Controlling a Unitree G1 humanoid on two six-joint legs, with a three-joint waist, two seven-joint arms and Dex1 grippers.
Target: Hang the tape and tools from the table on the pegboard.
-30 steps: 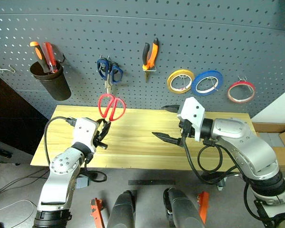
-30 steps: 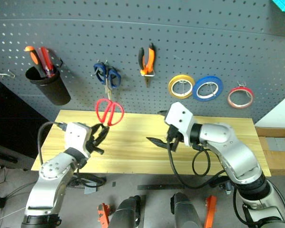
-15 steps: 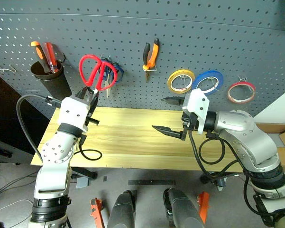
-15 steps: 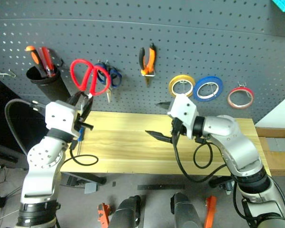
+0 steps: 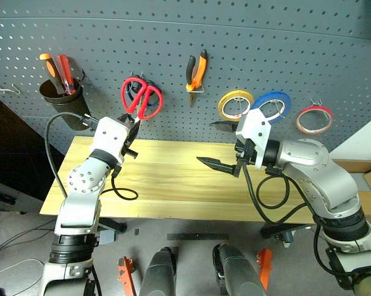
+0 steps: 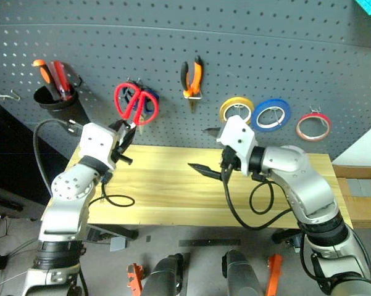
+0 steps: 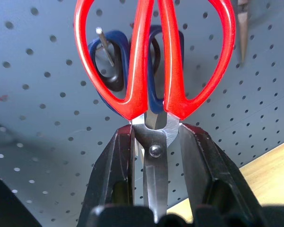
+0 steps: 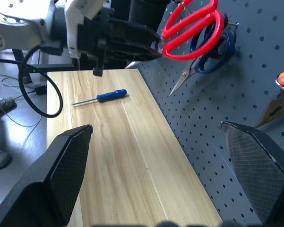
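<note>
Silver-grey arms, white wrist housings, black fingers [image 8: 66, 170], looping black cables.

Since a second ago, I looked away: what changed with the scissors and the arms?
The left gripper, shut on the red scissors, lifted them from above the table up to the pegboard, in front of the blue scissors. The right gripper stayed open and idle. The pliers and the tape rolls stayed hung.

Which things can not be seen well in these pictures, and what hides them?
- Blue scissors: left wrist view, covered mostly by the red scissors in the left claw.
- Red scissors' blade tips: left wrist view, hidden between the fingers.
- Blue screwdriver: head views, hidden behind the left arm.
</note>
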